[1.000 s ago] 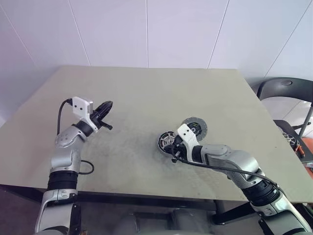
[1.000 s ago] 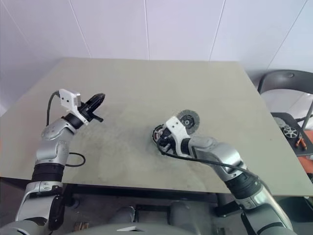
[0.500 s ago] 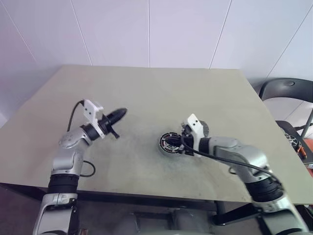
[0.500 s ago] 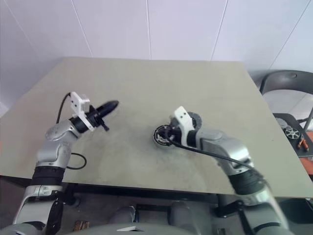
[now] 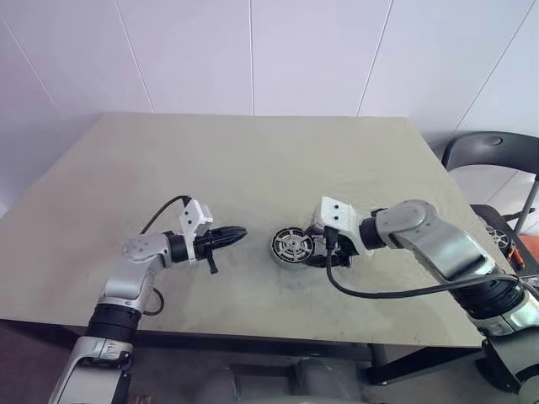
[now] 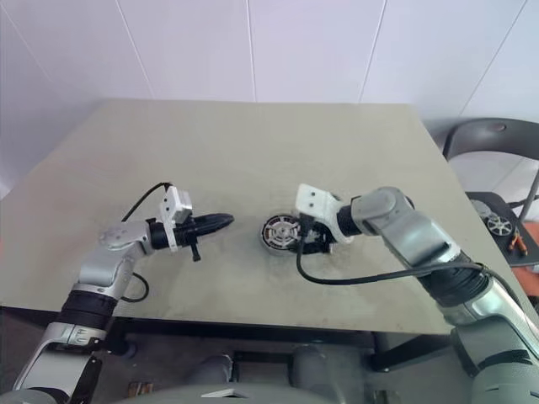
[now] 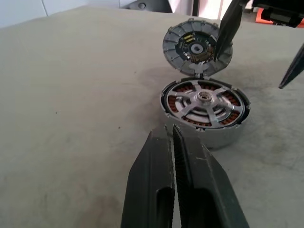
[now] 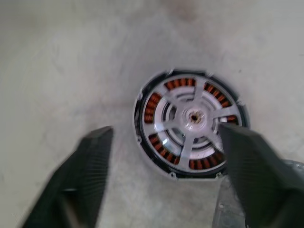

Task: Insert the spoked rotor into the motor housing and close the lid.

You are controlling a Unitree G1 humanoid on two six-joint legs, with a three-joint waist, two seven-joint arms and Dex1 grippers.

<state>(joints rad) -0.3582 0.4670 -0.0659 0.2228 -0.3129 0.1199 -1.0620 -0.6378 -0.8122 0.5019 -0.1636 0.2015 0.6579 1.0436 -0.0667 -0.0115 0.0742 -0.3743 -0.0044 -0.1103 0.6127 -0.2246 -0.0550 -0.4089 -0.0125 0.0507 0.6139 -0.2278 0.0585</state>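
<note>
No writing or brand can be read on any part; the lid's (image 7: 197, 46) dark hub carries only small greenish-yellow marks. The housing (image 7: 205, 114) sits on the matte, faintly scuffed tan table (image 5: 253, 160), a short round silver cup. Copper windings show in a ring between pale metal spokes that meet at a small central hub. Whether that spoked piece is the rotor already seated I cannot tell. The lid, a grey ribbed disc, stands tilted on edge, touching the housing's far rim. The right gripper (image 8: 164, 156) hangs above the housing, its ridged black fingers spread wide and empty, one of them close to the lid. The left gripper (image 7: 171, 137) is clenched on nothing, pointing at the housing from just beside it.
</note>
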